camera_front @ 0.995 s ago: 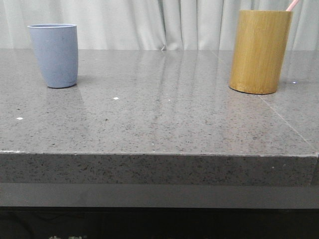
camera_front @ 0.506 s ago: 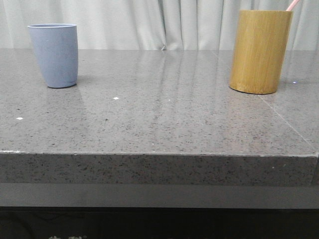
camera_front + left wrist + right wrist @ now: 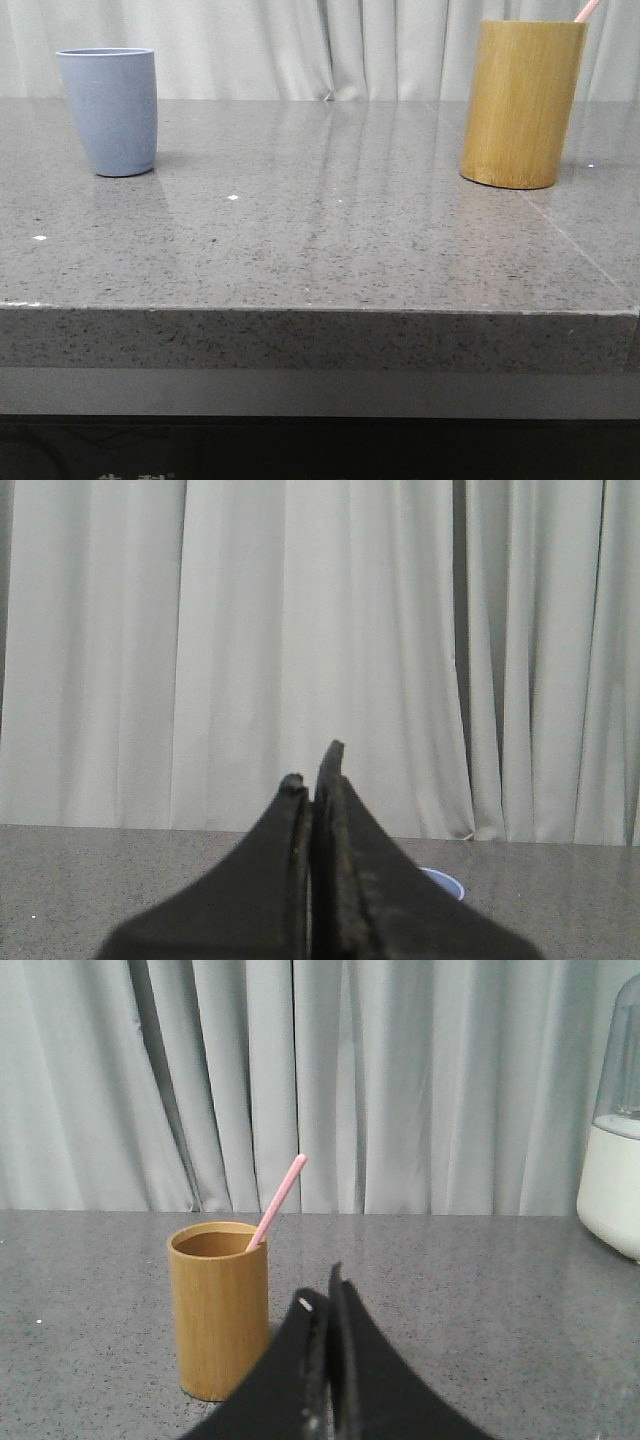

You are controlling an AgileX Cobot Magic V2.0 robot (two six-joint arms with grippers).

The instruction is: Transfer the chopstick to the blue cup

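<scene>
**Pink chopstick standing in the bamboo holder, both grippers pressed together**

Pale pink and thin, the straight chopstick [image 3: 277,1201] leans inside the yellow-brown bamboo cylinder [image 3: 218,1309], its upper end rising above the rim and tilting to one side. In the front view we see that cylinder [image 3: 522,103] standing upright on the right part of the grey speckled stone counter [image 3: 330,240], with just the tip of the chopstick [image 3: 587,10] poking out past its rim at the picture's top edge.

We find the matte pale grey-blue plastic tumbler [image 3: 108,111] upright on the far left of the counter, well apart from the bamboo cylinder, with bare stone between them. Its rim [image 3: 447,882] also peeks out just beside the dark fingers in the left wrist view.

Our right gripper [image 3: 325,1305] has its two black fingers pressed together, with nothing between them. It sits near the bamboo cylinder but apart from it, touching neither the cylinder nor the chopstick; the chopstick's free end stands higher than the fingertips.

Our left gripper [image 3: 313,770] is likewise pressed together and holds nothing.

Pale pleated curtains [image 3: 300,50] hang behind the counter, and a rounded white-and-clear container [image 3: 615,1150] stands at the edge of the right wrist view.
</scene>
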